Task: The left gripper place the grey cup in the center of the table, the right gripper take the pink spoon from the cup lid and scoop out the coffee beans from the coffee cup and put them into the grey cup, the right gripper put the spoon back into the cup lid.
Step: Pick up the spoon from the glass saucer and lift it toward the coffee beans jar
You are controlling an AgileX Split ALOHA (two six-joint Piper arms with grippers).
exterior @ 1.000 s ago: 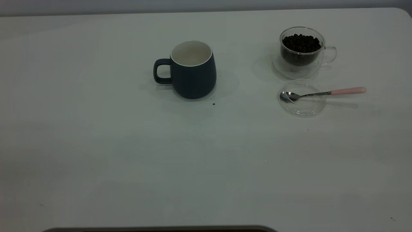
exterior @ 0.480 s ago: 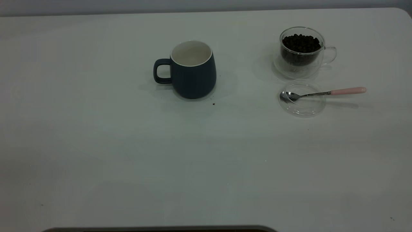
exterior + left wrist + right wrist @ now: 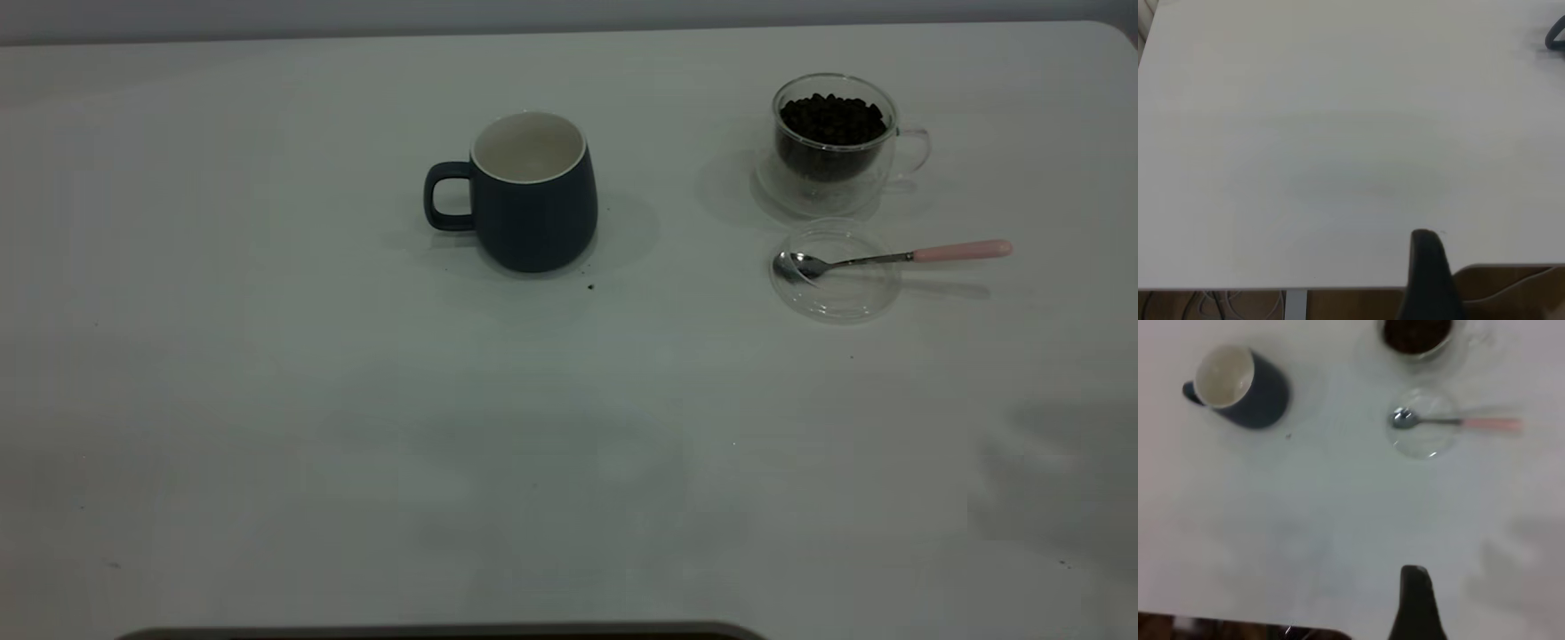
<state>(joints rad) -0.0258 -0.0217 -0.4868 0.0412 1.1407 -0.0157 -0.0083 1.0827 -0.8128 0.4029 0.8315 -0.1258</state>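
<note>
The grey cup (image 3: 533, 209) stands upright near the middle of the table (image 3: 267, 400), handle to the left, white inside showing. At the back right the coffee cup (image 3: 831, 156) holds the coffee beans (image 3: 833, 116). In front of it lies the cup lid (image 3: 840, 289) with the pink spoon (image 3: 889, 259) resting across it, bowl in the lid, pink handle pointing right. Neither gripper appears in the exterior view. My right gripper (image 3: 1415, 603) shows only as a dark shape above the near table, well short of the pink spoon (image 3: 1458, 422) and the grey cup (image 3: 1245, 390). My left gripper (image 3: 1428, 273) is a dark shape over the table's near edge.
A tiny dark speck (image 3: 590, 286) lies just in front of the grey cup. A soft shadow (image 3: 1058, 480) falls on the table's front right. A dark rounded edge (image 3: 444, 632) runs along the bottom of the exterior view.
A shadow has spread over the front right of the table, and a fainter one over the front middle. The cups, lid and spoon have not moved.
</note>
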